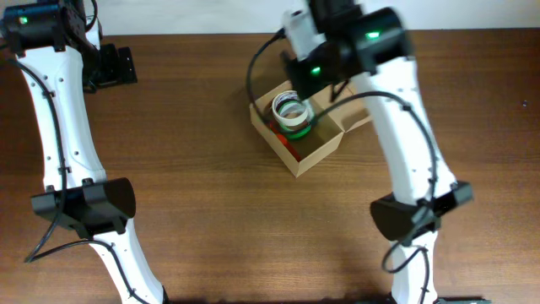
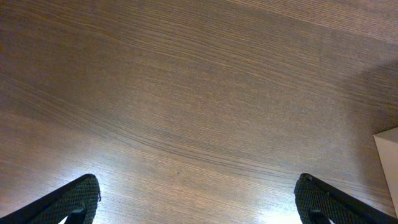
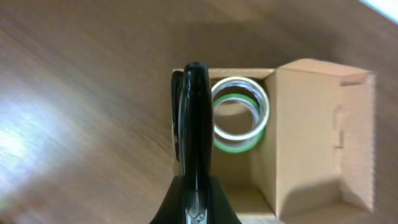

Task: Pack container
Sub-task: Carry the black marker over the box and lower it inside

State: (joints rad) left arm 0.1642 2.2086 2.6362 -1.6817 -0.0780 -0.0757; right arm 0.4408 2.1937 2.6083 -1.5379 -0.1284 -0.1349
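Overhead, the small tan-brown cardboard box (image 1: 314, 150) sits on the dark wood-grain table (image 1: 211, 194), right of the middle and toward the far side, turned at an angle to the table edges. Its hinged flap lid (image 1: 356, 120) stands open on the right-hand side. In the right wrist view the flap shows as a folded panel beside the open compartment.

Inside the box, a whitish, see-through ring of tape (image 3: 239, 83) lies on top of a green ring of tape (image 3: 239, 148). Seen from above the pair rises to about the rim. A bit of something red (image 1: 281, 135) shows low in the box beside them; I cannot tell what it is.

The right gripper (image 3: 189, 81) is directly over the box. Its black fingers are closed on a black pen, lined up over the box wall just beside the tape rings. Whether it touches the rings or the cardboard I cannot tell. From above, the white right arm (image 1: 405, 127) and its wrist cover the far end of the box, so that corner is hidden.

Well apart from all this, at the far left of the table, the left gripper (image 2: 198, 200) has its fingers spread wide over bare wood with nothing between them. The white left arm (image 1: 59, 127) runs down the left side. A pale corner (image 2: 388, 163) shows at the right edge of the left wrist view; I cannot make out what it is.
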